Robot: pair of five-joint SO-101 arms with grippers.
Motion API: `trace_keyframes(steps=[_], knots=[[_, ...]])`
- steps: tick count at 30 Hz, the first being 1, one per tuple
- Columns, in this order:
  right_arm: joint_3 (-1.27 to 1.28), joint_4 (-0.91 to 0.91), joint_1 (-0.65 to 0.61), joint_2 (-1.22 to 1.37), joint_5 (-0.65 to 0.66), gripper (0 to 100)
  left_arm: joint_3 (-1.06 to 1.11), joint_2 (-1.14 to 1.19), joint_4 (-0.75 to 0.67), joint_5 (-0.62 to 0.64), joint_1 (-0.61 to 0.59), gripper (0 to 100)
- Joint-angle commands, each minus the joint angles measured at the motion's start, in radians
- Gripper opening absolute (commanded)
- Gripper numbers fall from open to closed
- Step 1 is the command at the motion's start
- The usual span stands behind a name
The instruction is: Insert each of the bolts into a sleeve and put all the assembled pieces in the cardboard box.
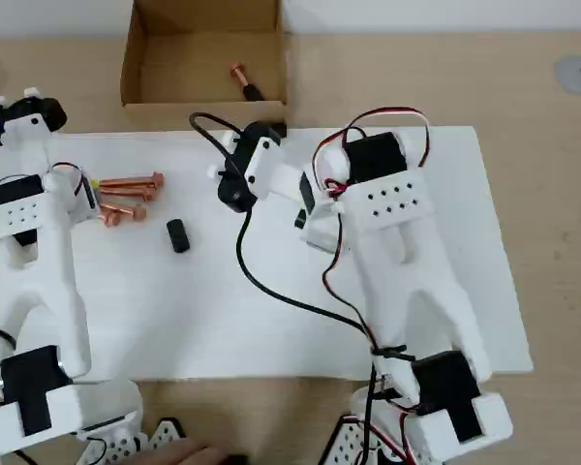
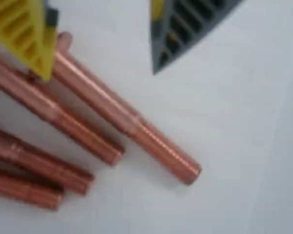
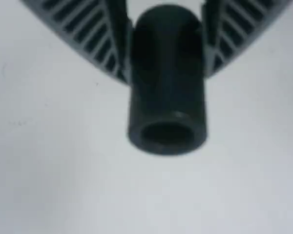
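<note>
**R jaws pinch a sleeve, L jaws spread over the bolts**

L arm (image 1: 34, 252) sits at the left side of the white sheet (image 1: 271, 320), which covers the wooden counter (image 1: 542, 145). L jaws are spread and low over the bunch of copper bolts (image 1: 128, 194). In the L wrist view the yellow finger (image 2: 24, 34) overlaps the head ends of two bolts. The dark grey finger (image 2: 185, 29) is off to the other side, over bare sheet. One bolt (image 2: 127, 122) lies btwn them flat on the sheet, not pinched. Four bolts show there, close together & roughly parallel.

R arm (image 1: 407, 252) is over the middle-right of the sheet, wrist end toward the box. R jaws pinch a black sleeve (image 3: 167, 97) by its rear part. The open bore end sticks out past the fingertips, over the sheet. Can't tell if it touches the sheet.

A 2nd black sleeve (image 1: 178, 235) lies loose on the sheet near the bolts but apart from them, btwn the two arms.

Cardboard box (image 1: 131, 68) stands at the far edge of the sheet, top open. Inside is one finished piece (image 1: 244, 81), a copper bolt w/ a black sleeve on one end, near the box's right wall.
</note>
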Motion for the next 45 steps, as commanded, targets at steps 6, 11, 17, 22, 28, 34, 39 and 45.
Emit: trace_keyframes(steps=[6,11,17,22,28,34,39,45], knots=[[0.002,-0.006,-0.007,-0.047,0.006,1.2,-0.068,0.196,-0.008,0.253,0.008,15],[0.002,-0.009,-0.007,-0.044,0.006,1.2,-0.107,0.229,-0.006,0.258,0.012,15],[0.002,-0.011,-0.007,-0.041,0.006,1.2,-0.127,0.226,0.006,0.261,0.006,15],[0.002,-0.012,-0.007,-0.041,0.008,1.2,-0.192,0.113,0.101,0.256,0.012,15],[0.002,-0.012,-0.007,-0.041,0.020,1.2,-0.176,-0.073,0.109,0.071,0.044,15],[0.002,-0.012,-0.007,-0.041,0.020,1.2,-0.127,-0.074,0.101,-0.049,0.078,15],[0.002,-0.012,-0.007,-0.041,0.020,1.2,-0.089,-0.059,0.054,0.048,0.086,15],[0.002,-0.008,-0.007,-0.041,0.020,1.2,-0.021,-0.015,-0.072,0.339,0.084,15]])
